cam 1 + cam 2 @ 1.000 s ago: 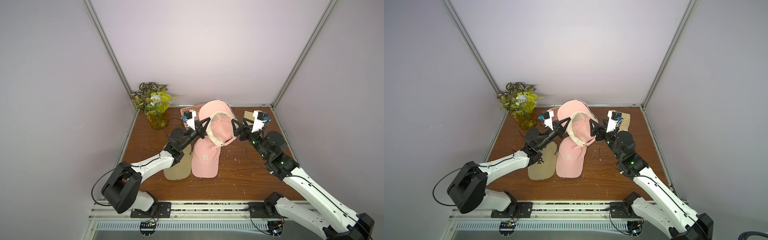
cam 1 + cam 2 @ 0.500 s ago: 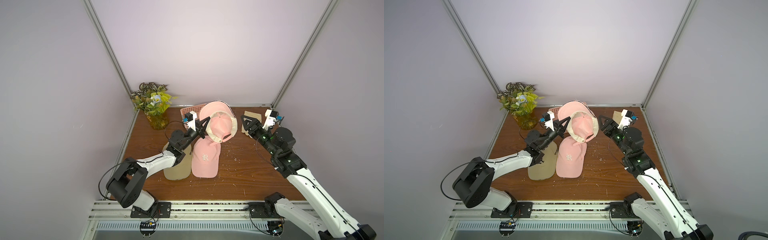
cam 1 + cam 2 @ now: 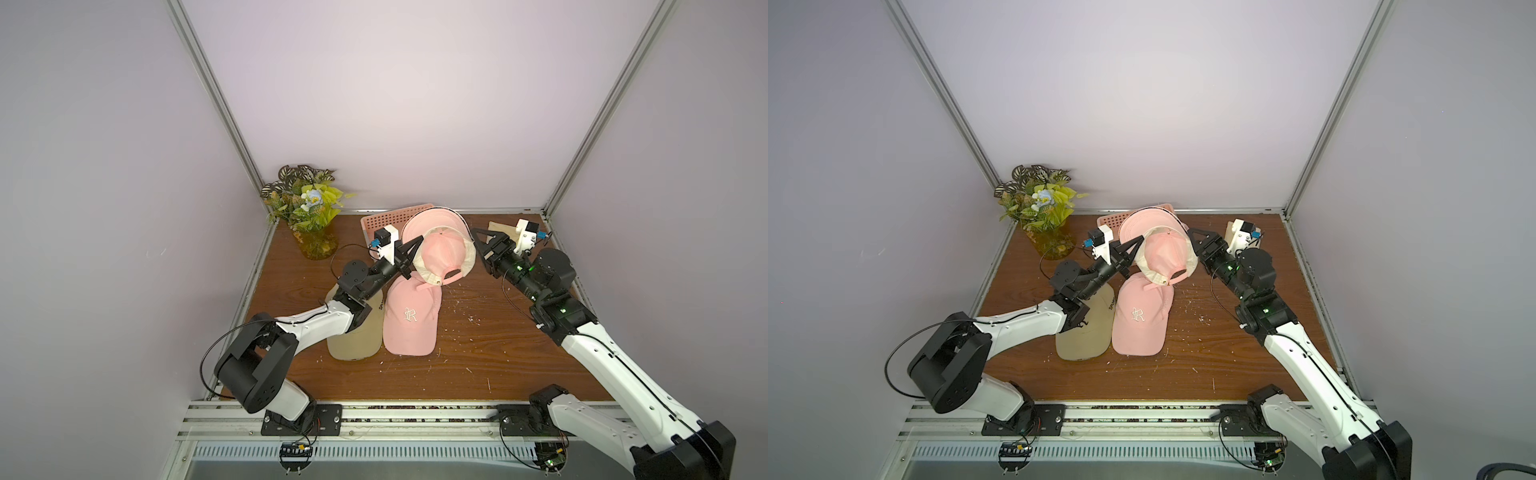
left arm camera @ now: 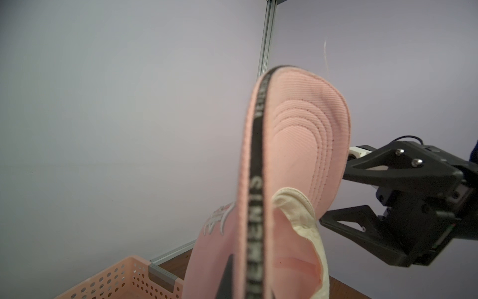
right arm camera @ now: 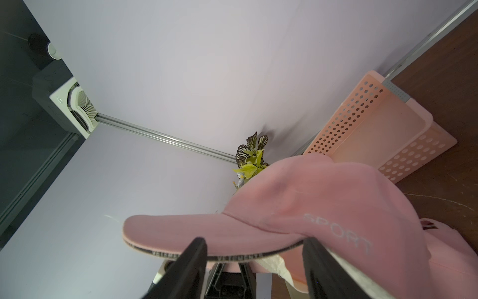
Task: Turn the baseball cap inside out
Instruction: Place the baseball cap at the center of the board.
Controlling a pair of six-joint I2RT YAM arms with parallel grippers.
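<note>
over the brown table (image 3: 478, 353), left hand (image 3: 417, 245) stayed clamped on the raised pink cap (image 3: 442, 253) — right hand (image 3: 477, 241) had let go, come back partly open, regrip probably next.

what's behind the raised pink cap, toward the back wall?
A pink perforated basket against the back wall. The raised pink cap covers one end of it in both top views, so anything in that end is hidden there.

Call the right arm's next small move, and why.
Probably close the right gripper on the near edge of the raised pink cap. Its jaws stand open at that edge, holding nothing, while the left gripper is shut on the opposite side, so one grip carries the cap.
</note>
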